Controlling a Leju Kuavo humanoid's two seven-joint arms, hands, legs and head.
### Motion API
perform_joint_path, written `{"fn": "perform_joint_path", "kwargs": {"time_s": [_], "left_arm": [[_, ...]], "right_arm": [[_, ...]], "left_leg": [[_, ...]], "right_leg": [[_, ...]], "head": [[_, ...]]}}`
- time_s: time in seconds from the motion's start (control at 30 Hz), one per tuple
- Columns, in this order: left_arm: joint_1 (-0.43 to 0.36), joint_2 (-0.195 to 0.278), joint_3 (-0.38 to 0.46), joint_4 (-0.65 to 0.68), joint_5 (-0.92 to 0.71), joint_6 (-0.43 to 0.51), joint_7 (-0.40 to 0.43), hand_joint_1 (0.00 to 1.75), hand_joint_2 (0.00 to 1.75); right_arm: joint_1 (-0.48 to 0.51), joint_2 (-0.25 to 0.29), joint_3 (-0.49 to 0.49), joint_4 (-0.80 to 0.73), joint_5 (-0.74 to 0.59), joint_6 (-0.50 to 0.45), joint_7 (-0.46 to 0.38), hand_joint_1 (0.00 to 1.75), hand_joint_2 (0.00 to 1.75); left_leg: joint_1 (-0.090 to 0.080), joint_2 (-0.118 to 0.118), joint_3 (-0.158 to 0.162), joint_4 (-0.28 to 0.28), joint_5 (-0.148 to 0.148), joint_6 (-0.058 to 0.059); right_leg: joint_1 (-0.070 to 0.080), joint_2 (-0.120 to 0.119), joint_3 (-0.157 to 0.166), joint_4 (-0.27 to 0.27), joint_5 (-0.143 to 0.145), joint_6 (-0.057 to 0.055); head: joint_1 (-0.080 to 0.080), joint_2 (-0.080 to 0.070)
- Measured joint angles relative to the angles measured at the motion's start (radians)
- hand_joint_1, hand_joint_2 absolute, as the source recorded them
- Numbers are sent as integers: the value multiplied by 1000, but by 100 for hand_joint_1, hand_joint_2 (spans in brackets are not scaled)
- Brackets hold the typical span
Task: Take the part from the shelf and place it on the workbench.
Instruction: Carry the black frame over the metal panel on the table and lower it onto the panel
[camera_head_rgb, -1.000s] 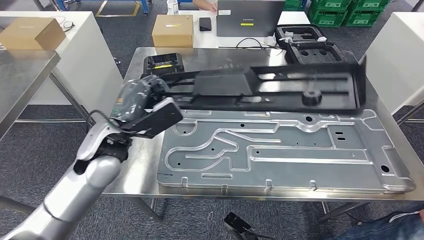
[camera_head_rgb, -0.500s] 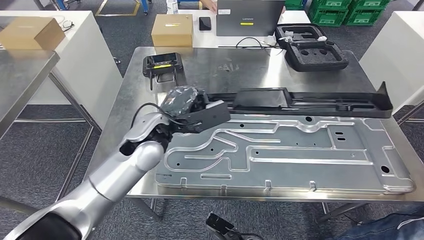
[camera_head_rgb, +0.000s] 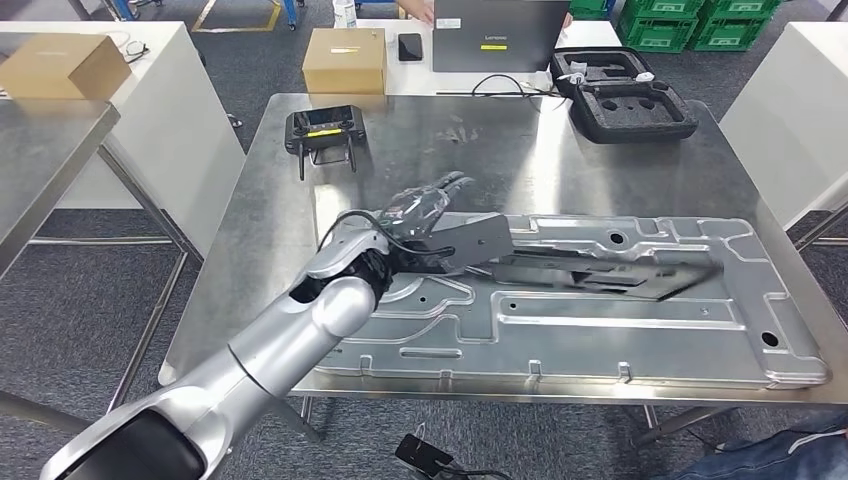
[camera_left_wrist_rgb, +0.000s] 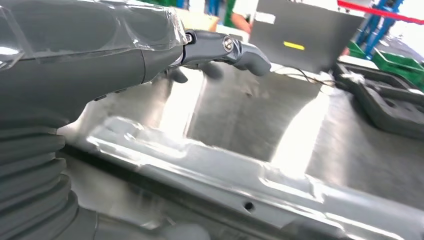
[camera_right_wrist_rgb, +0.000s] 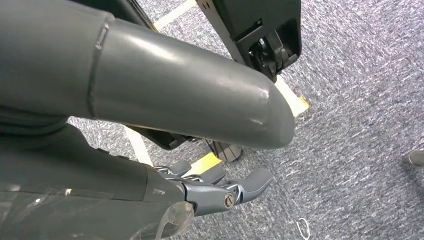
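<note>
The long black plastic part (camera_head_rgb: 610, 270) is moving, tilted, over the big silver stamped plate (camera_head_rgb: 600, 335) on the steel workbench (camera_head_rgb: 450, 130). My left hand (camera_head_rgb: 425, 208) hovers at the part's left end with its fingers stretched out and apart, gripping nothing. In the left wrist view the fingers (camera_left_wrist_rgb: 222, 47) point straight out over the silver plate (camera_left_wrist_rgb: 225, 170) and the shiny table beyond. In the right wrist view my right hand (camera_right_wrist_rgb: 215, 192) hangs over grey carpet, fingers loose, holding nothing.
A black remote controller (camera_head_rgb: 322, 127) sits at the bench's back left, a black foam case (camera_head_rgb: 622, 100) at the back right. Behind stand a cardboard box (camera_head_rgb: 345, 60), a laptop (camera_head_rgb: 500, 35) and green crates (camera_head_rgb: 690, 25). A second steel table (camera_head_rgb: 50, 140) is to the left.
The black part dropped from tilted above the plate's far edge to moving, still tilted, over the plate. My left arm swung right and forward with it, and the fingers have spread off the part.
</note>
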Motion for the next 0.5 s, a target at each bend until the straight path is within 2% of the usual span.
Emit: {"fn": "perform_joint_path", "kwargs": {"time_s": [0.27,0.37,0.43,0.5], "left_arm": [[20,-36,-7,54,171,20,-67,0,0],[23,-37,-9,58,158,57,-71,0,0],[21,-30,-13,49,109,93,-49,0,0],[20,-15,-17,29,70,114,-16,0,0]], "right_arm": [[0,0,2,8,-9,-13,2,0,0],[2,0,1,10,-20,-21,0,0,0],[4,-1,1,12,-27,-24,0,0,0],[6,-3,1,14,-33,-28,0,0,0]], "left_leg": [[0,0,0,0,0,0],[0,0,0,0,0,0],[-2,0,0,2,0,5],[-3,0,4,-5,7,16]], "right_leg": [[0,0,0,0,0,0],[0,0,0,0,0,0],[-3,0,1,-2,3,4],[-4,0,5,-7,7,13]], "head": [[0,0],[0,0],[0,0],[0,0]]}}
